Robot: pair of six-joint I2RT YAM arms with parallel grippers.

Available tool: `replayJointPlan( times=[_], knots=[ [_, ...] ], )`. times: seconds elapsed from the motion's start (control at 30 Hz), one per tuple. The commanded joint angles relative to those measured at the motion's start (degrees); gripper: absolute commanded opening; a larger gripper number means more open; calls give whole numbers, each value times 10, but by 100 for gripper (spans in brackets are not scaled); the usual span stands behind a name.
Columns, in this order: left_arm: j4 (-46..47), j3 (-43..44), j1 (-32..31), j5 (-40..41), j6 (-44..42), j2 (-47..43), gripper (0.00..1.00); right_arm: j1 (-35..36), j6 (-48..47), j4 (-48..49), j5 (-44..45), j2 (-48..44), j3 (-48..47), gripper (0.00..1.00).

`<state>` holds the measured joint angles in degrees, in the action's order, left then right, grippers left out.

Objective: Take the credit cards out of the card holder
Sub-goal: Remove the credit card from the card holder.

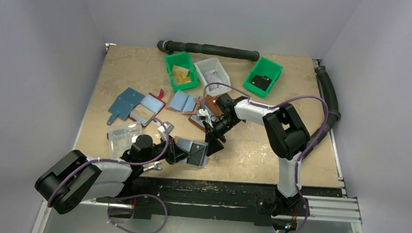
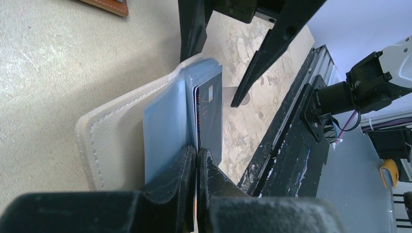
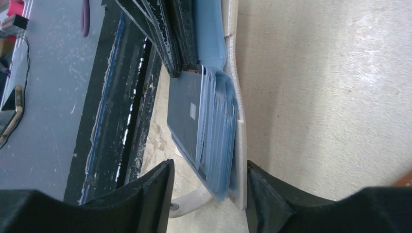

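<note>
Left gripper is pinched tight on the card holder at 6 o'clock on the table, maybe nipping the dark grey card. Right gripper, in from 1 o'clock, gapes around it empty; a trapped card would drag everything

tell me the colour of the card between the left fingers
The card is dark grey; the left wrist view shows it best.

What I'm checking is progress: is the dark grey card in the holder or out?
In: the dark grey card sits between the card holder's blue sleeves, the left end effector shut on its edge.
</note>
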<state>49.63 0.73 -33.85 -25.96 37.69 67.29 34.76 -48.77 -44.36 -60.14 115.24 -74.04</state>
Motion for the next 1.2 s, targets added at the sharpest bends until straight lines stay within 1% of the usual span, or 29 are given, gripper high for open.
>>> replayJointPlan(
  times=[0.0,0.1,0.23,0.3,0.4,0.53,0.73,1.17],
  knots=[
    [53,2,-3,1,-29,-2,0,12,-25,-20,-14,5,-23,54],
    [54,1,-3,-2,-30,-2,0,15,-33,-33,-19,14,-32,40],
    [52,-6,-3,1,-30,-10,0,14,-62,-60,-20,20,-40,10],
    [49,-7,-2,4,-30,-16,0,13,-77,-72,-22,20,-43,1],
    [39,-6,0,7,-31,-27,0,13,-94,-91,-21,20,-50,0],
    [33,-27,3,8,-27,-44,0,13,-108,-112,-7,22,-58,0],
    [17,-38,4,8,-19,-72,0,10,-112,-120,13,18,-59,0],
    [-11,-36,14,4,-8,-73,0,6,-115,-141,26,27,-71,0]
  ],
)
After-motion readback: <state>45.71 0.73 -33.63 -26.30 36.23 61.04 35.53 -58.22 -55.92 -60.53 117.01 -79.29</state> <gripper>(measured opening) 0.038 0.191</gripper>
